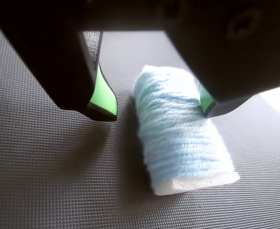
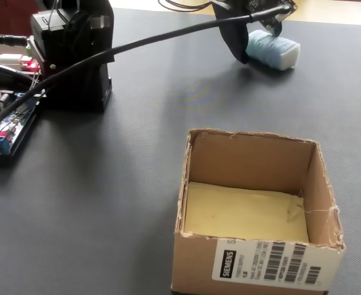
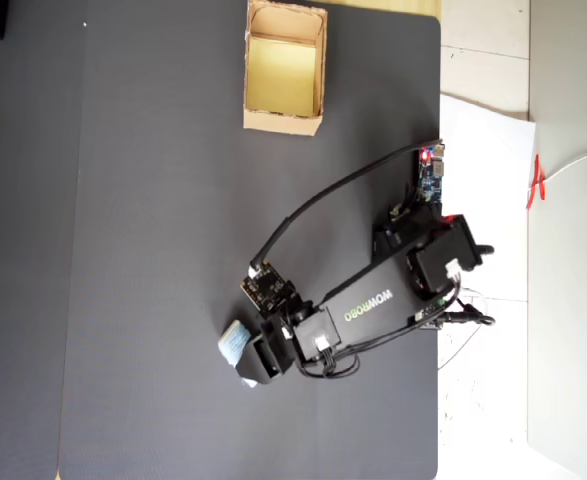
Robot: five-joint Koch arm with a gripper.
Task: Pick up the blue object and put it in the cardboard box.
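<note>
While our claw [image 1: 156, 110] sits low over the dark mat [image 1: 44, 191], its jaws stand spread, one on each side of the blue block [image 1: 180, 138] at the centre of the wrist view, nothing gripped yet. We judge this the grasping step: the right jaw looks to touch the block, the left is apart from it. Next we should close the jaws squarely on it, then lift and carry it to the cardboard box [image 3: 285, 122], which stands well apart at the overhead view's top, empty.
</note>
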